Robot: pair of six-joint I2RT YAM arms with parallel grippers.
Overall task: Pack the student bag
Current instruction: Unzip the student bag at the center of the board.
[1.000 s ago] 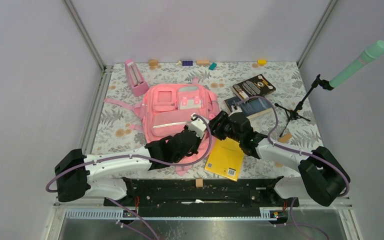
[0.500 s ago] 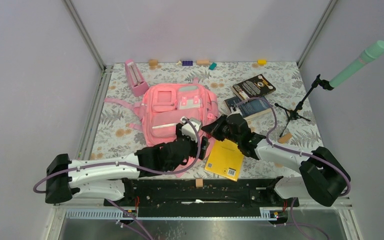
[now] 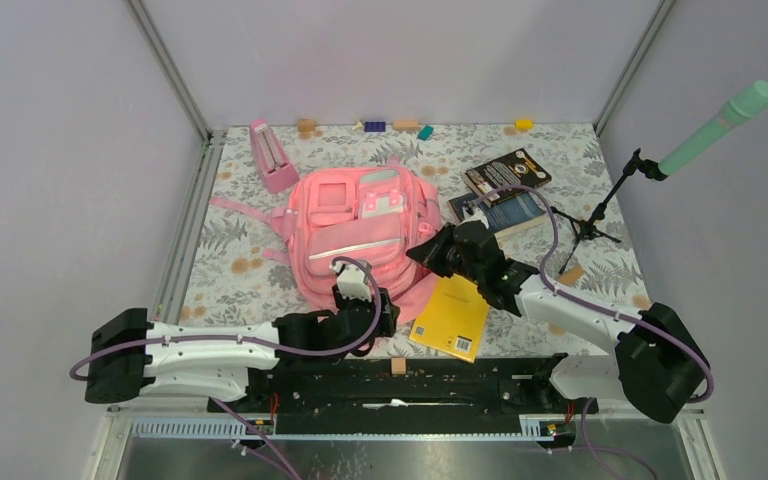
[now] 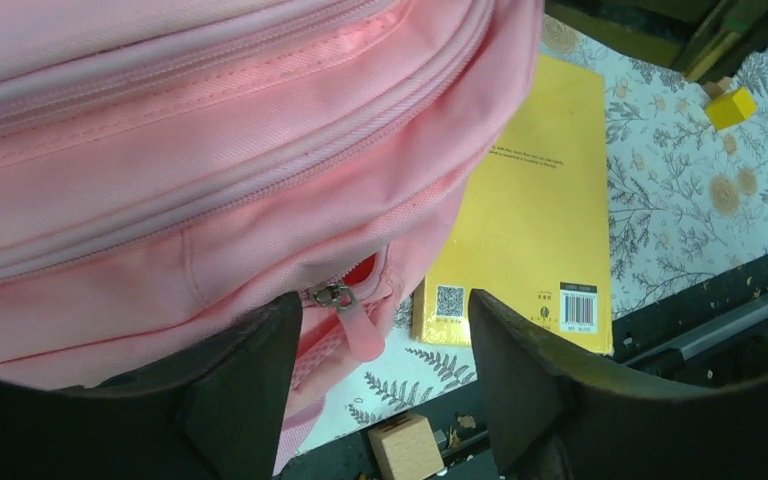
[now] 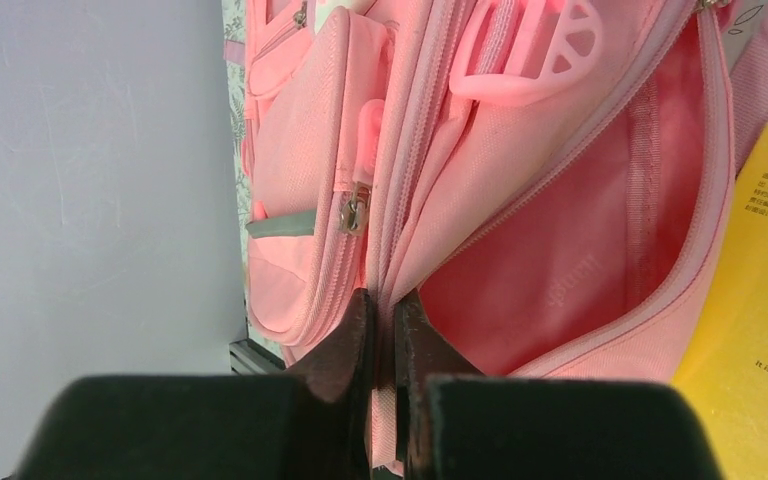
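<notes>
The student bag (image 4: 210,150) is showing matt, woven pink cloth; its zip slider (image 4: 332,295) is gleaming like metal; the yellow book (image 4: 535,200) is presenting a smooth paper cover.

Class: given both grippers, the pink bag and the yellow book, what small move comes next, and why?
Probably close the open left gripper on the student bag's zip pull: the right gripper is shut on the rim of the student bag, holding a compartment open, and the pull lies between the left gripper's fingers.

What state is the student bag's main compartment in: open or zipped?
Open. In the right wrist view the student bag shows parted zip edges and pink lining; the right gripper pinches one edge.
</notes>
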